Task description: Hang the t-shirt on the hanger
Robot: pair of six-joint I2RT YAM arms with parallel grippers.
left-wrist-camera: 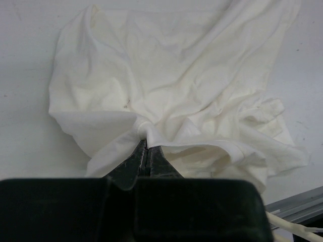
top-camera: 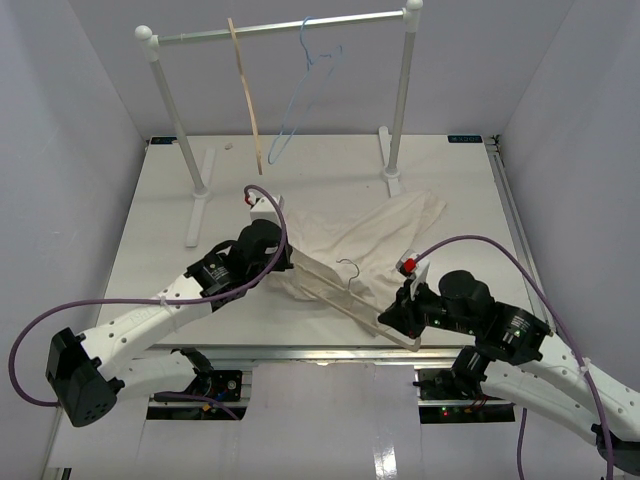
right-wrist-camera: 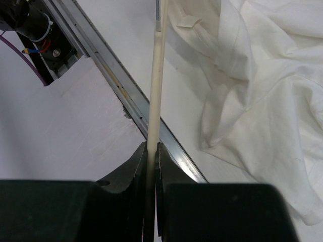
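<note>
Leftmost, the left gripper [left-wrist-camera: 146,147] is clamped shut on a bunched fold of the t-shirt [left-wrist-camera: 166,75], which lies crumpled on the table [top-camera: 160,230] between the two arms. At the cloth's near edge lies the hanger [top-camera: 340,293]; whether its far arm is already under fabric cannot be told. Its near end is pinched edge-on in the closed right gripper [right-wrist-camera: 151,151]. The step in hand is probably threading the hanger into the garment. For that, the left should lift its fold to open a gap, while the right keeps the hanger level and slides it slowly, so that no cloth snags.
</note>
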